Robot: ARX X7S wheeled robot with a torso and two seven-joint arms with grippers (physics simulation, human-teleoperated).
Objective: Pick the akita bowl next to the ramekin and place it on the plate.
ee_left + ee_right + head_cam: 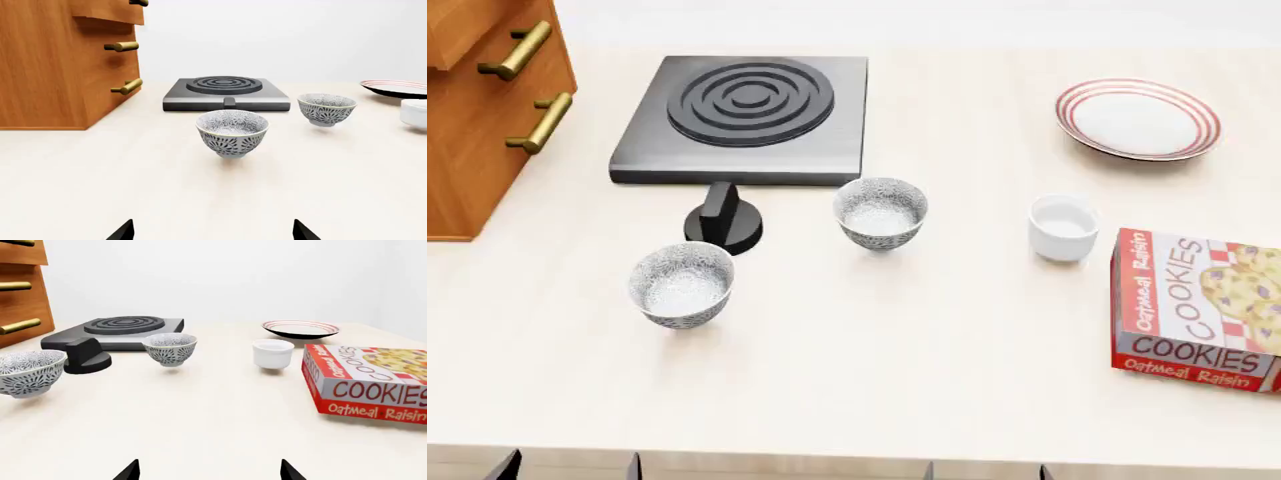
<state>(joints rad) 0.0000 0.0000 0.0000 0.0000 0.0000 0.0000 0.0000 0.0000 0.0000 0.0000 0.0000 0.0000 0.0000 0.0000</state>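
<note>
akita bowl [881, 212] upright on bench [894, 350], between stove knob [726, 218] and ramekin [1062, 227] | twin bowl [682, 284] nearer | plate [1138, 119] far right | left gripper [213, 234] released, empty | right gripper [209, 472] released, empty

I am at a kitchen counter, rendered in simulation. Evidence: a pale worktop [868, 340] carrying a single-ring black hotplate [745, 115] with its control knob [726, 222] in front. A wooden drawer unit [481, 110] with brass bar handles stands at the far left. Tableware is laid out: two patterned bowls [880, 212] [682, 284], a white ramekin [1062, 227] and a red-ringed plate [1138, 119]. A box of oatmeal raisin cookies [1194, 310] lies at the right. The backdrop is a plain white wall [220, 275].
</note>
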